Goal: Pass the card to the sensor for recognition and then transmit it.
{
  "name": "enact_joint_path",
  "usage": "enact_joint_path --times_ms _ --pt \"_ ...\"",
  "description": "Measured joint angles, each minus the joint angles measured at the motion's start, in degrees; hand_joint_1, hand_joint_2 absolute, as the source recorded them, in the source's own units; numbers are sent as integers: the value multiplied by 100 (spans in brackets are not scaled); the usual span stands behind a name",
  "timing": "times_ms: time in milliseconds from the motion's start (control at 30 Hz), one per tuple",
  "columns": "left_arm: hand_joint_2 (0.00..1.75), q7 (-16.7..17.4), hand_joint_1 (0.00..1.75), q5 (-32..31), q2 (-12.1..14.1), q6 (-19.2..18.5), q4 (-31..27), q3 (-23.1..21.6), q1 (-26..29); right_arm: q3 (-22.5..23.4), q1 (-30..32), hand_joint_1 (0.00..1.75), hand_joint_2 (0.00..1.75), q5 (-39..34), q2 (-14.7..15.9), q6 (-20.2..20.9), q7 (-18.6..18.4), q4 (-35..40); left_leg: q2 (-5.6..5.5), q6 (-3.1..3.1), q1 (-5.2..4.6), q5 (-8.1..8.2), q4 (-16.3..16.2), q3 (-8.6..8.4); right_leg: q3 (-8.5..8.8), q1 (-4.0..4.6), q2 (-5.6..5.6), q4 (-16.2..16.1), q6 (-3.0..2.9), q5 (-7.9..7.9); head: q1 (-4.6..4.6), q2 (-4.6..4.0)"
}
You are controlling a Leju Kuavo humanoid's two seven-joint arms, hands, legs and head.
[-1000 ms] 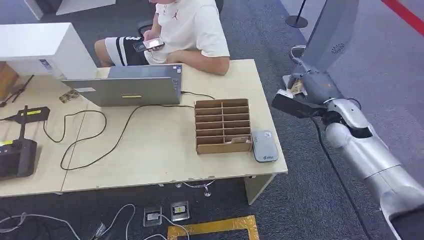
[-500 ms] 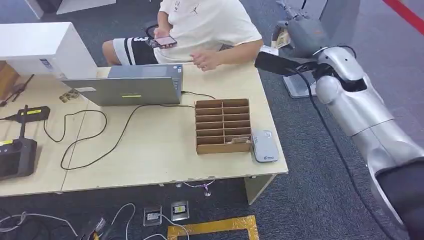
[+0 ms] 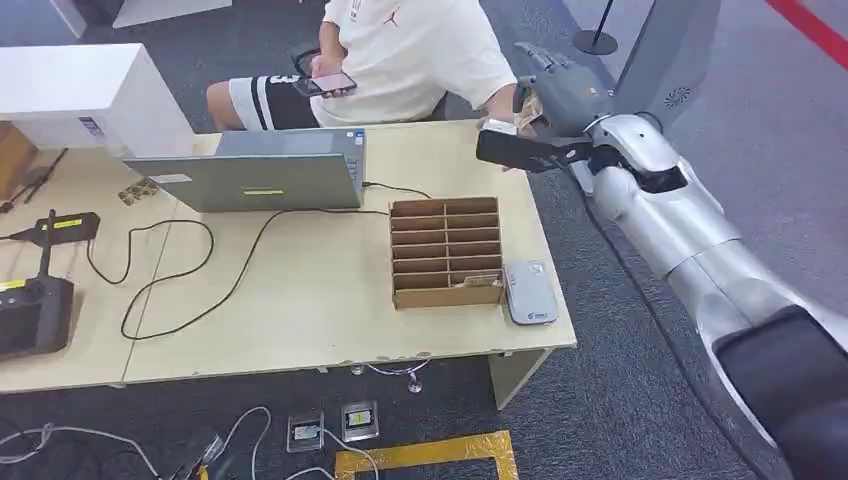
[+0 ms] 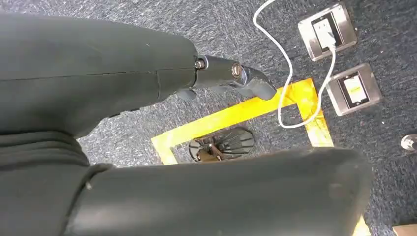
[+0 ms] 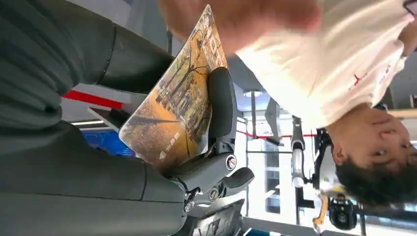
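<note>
My right hand (image 3: 562,92) is raised over the table's far right corner, next to the seated person (image 3: 410,50). It holds the card (image 5: 177,108), an orange and yellow picture card, between thumb and fingers (image 5: 220,105). In the head view the card (image 3: 529,108) shows as a small tan patch. The person's hand (image 5: 241,19) meets the card's far end. The sensor (image 3: 528,291), a grey-blue reader, lies on the table near the front right edge. My left hand (image 4: 231,78) hangs over the floor with nothing in it.
A cardboard slotted organiser (image 3: 446,250) stands just left of the sensor. A laptop (image 3: 250,178) with its cable sits mid-table, and black devices (image 3: 35,310) lie at the left. The person holds a phone (image 3: 324,85). Floor sockets (image 3: 340,425) and yellow tape lie below the table.
My right arm has swung from beside the table's right side up and leftward to the person, carrying the card. The person's arm has reached out to meet it.
</note>
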State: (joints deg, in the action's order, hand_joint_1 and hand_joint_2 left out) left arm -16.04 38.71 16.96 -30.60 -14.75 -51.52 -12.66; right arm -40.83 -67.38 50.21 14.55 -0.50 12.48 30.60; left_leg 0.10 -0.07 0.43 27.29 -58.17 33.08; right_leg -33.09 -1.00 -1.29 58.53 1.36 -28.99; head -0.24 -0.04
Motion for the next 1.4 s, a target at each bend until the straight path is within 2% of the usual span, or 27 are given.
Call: enact_joint_path --times_ms 467,500,533,567,600,800,1167,1333,1400 --pt "0 44 0 -17 -7 0 2 -22 -23 -262 125 175 175 35 -183 -22 2 -332 2 0 -1 0 0 -1 1 -1 1 -1 0 0 0 0" --pt "0 46 0 -17 -7 0 2 -22 -22 -262 135 152 175 35 -186 -22 2 -347 2 0 -1 0 0 -1 1 -1 0 -1 0 0 0 0" --pt "0 46 0 -17 -7 0 2 -22 -22 -264 142 52 175 35 -188 -22 2 -360 1 0 -1 0 0 0 1 -1 -1 -1 0 0 2 0" --pt "0 46 0 -15 -7 0 2 -22 -22 -267 146 10 175 37 -192 -22 2 -376 1 0 -1 0 0 0 1 -1 0 -1 0 0 0 0" --pt "0 46 0 -15 -7 0 2 -22 -22 -271 149 0 175 37 -194 -26 4 -389 1 0 -1 0 0 0 1 -1 1 -1 0 0 0 0" --pt "0 46 0 20 -9 0 2 -22 -11 -280 219 0 175 35 -197 -314 -26 -452 1 0 0 0 0 0 0 0 2 -1 0 0 0 0" --pt "0 26 0 103 20 0 4 -37 0 -249 233 0 175 -398 -240 -973 227 -483 1 0 0 0 0 -1 2 0 2 0 0 0 2 0" --pt "0 26 0 103 72 0 13 -122 -24 -162 236 0 175 -736 -247 -1012 291 -334 2 0 0 0 0 -2 1 0 2 0 0 0 0 0" --pt "0 9 0 105 70 0 15 -135 -24 -81 284 0 175 -1044 -245 -881 276 -199 2 0 0 0 0 -3 1 1 2 0 0 0 2 0"
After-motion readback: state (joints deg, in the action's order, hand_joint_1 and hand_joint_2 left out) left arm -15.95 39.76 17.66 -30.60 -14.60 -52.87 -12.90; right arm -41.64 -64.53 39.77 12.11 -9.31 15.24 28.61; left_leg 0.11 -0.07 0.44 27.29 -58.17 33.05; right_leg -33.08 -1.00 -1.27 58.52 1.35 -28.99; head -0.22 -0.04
